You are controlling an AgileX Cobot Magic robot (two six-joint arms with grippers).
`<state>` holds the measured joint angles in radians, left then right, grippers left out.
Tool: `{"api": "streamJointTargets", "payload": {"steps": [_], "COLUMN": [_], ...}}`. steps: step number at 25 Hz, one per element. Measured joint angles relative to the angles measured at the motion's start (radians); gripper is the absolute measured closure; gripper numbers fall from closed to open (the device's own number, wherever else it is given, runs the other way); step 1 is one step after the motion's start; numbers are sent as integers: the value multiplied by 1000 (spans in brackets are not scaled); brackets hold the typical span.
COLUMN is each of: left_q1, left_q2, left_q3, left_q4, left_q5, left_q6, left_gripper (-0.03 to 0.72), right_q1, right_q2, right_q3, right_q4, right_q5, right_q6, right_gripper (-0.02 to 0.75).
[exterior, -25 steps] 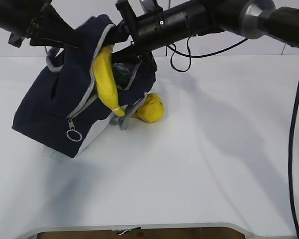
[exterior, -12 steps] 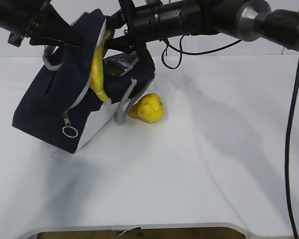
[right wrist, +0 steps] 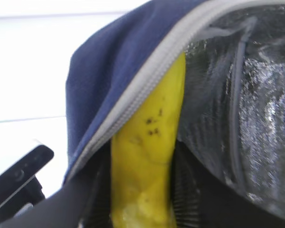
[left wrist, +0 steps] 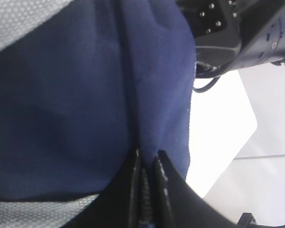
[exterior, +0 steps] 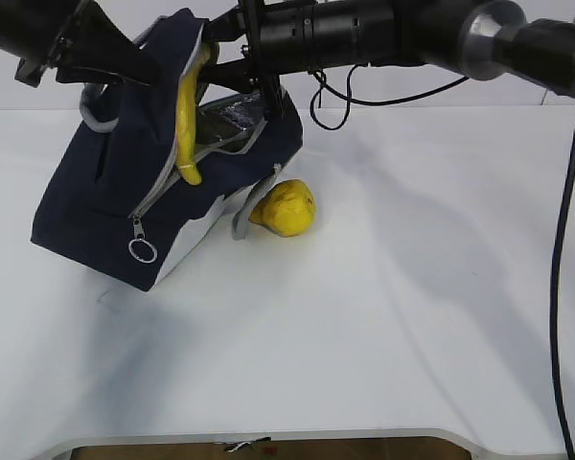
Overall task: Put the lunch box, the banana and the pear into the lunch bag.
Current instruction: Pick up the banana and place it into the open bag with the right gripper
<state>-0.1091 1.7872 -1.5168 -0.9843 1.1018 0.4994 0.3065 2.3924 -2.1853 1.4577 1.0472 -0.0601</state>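
**Banana at the mouth of the bag, flap held up**

From the exterior view we see the lunch bag point(exterior: 125, 206) sitting tilted on the tabletop point(exterior: 383, 326), its zipped flap lifted high. We judge the left claw point(exterior: 144, 65) is there to keep that flap up so the mouth stays clear. The banana point(exterior: 188, 115) hangs almost upright in the bag's opening, its lower tip pointing down past the grey zipper edge and its upper end up at the right claw point(exterior: 232, 43), which reaches in from above the bag. The pear point(exterior: 286, 207) lies on the tabletop just beside the bag's lower right corner, not yet packed. We cannot see the lunch box from here; it may be inside the bag or out of frame.

In the left wrist view we find the left claw point(left wrist: 148, 159) squeezed almost shut on a fold of the bag's navy fabric, a pinch that holds the flap open.

In the right wrist view we see the banana point(right wrist: 149, 152) gripped between the two fingers point(right wrist: 185, 199) of the right claw, so the claw stands partly open around the fruit. The banana sits between the zipper edge and the silver foil lining point(right wrist: 247, 109), which we read as being fed into the bag, not yet released.
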Motion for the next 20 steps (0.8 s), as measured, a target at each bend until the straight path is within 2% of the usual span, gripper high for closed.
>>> {"api": "streamJointTargets", "payload": {"steps": [10,20], "left_q1": [7,8], "left_q2": [0,-2], "left_q3": [-4,-8], "left_q4": [-4,-24], "left_q5": [-17,1], "left_q6": [0,0], "left_gripper": [667,667], "right_q1": [10,4], "right_q2": [6,14], "right_q3": [4,7], "right_q4": [72,150], "right_q5": [-96,-50], "right_q6": [-74,-85], "right_gripper": [444,444]}}
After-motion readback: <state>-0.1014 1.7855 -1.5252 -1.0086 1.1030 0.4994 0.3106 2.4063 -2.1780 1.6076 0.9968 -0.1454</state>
